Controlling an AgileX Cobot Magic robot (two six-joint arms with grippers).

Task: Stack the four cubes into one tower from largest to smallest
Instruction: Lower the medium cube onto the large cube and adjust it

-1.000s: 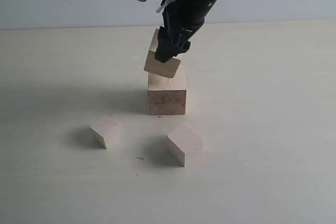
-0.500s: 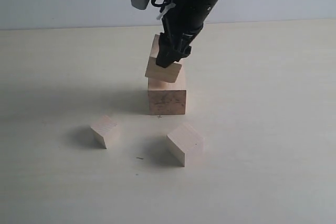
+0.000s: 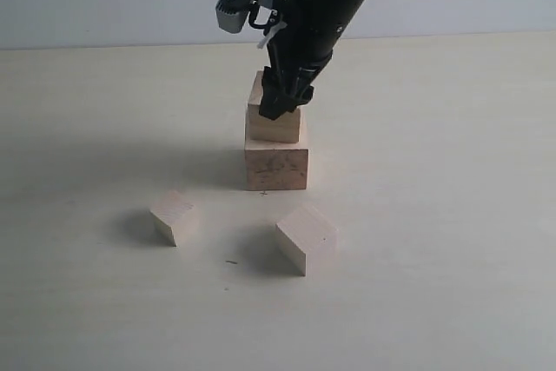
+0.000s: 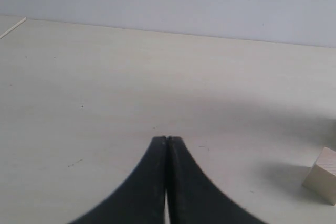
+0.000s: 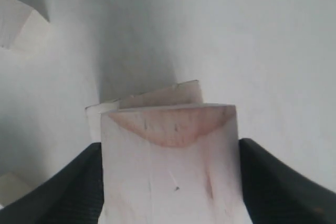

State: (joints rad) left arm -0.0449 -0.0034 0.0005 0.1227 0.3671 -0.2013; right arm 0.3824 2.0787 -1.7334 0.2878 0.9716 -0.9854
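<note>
The right end effector is clamped on the second cube, with one finger on each side face. This cube is on top of the biggest cube, the one with dark smudges on its front, out in the middle of the worktop. The two look like they touch, and the top one looks flat. I cannot tell if all its weight is down yet.

The cubes are plain wood. I think they are hard, light and a bit smooth. They should not squash or break, but one could slip or tip if it is pinched near a corner. The best place to hold is the middle of two flat sides that face away from each other (like holding a sandwich).

The third cube and the smallest cube lie on the worktop in front of the stack, well apart. Both are turned corner-on, so the fingers may need to turn to meet their flat sides.

The left end effector is pinched closed with nothing in it.

No box, bowl or tray is in view.
</note>
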